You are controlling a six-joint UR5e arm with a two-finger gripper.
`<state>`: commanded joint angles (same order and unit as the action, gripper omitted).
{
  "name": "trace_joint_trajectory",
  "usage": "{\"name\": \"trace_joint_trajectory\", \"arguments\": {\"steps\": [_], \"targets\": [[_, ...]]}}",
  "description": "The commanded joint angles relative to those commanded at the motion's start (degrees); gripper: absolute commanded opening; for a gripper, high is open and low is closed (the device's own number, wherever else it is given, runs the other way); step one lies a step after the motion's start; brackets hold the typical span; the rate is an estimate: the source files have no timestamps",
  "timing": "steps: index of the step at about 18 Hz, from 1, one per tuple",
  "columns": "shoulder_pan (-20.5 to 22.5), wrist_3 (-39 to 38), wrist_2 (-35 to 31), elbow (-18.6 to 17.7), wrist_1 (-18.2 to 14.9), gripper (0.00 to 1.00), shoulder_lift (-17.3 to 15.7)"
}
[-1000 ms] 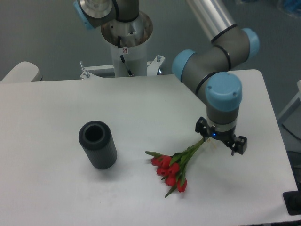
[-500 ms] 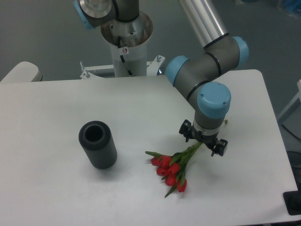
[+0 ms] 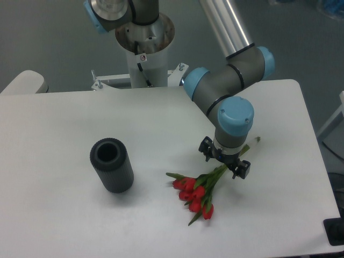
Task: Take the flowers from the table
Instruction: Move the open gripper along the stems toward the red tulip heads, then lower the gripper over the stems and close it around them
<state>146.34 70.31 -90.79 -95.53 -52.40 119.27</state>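
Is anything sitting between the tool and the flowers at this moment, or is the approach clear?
Nothing visible blocks it. The tool hangs directly over the green stems of the flowers, which lie flat on the table. The dark ribbed cylinder stands well off to the left, apart from both. Whether the fingers already touch the stems cannot be told.

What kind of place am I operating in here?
Probably a robotics lab or test cell. The arm's base sits on a white pedestal bolted behind a plain white table, which holds only staged props: the flowers under the gripper and a dark ribbed cylinder. Bare grey floor lies beyond.
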Motion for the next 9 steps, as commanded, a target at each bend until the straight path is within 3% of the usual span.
{"name": "trace_joint_trajectory", "arguments": {"steps": [3, 9], "targets": [[-0.4, -0.2, 0.1, -1.7, 3.6, 1.00, 0.7], [-1.3, -0.6, 0.0, -1.9, 4.8, 1.00, 1.8]]}}
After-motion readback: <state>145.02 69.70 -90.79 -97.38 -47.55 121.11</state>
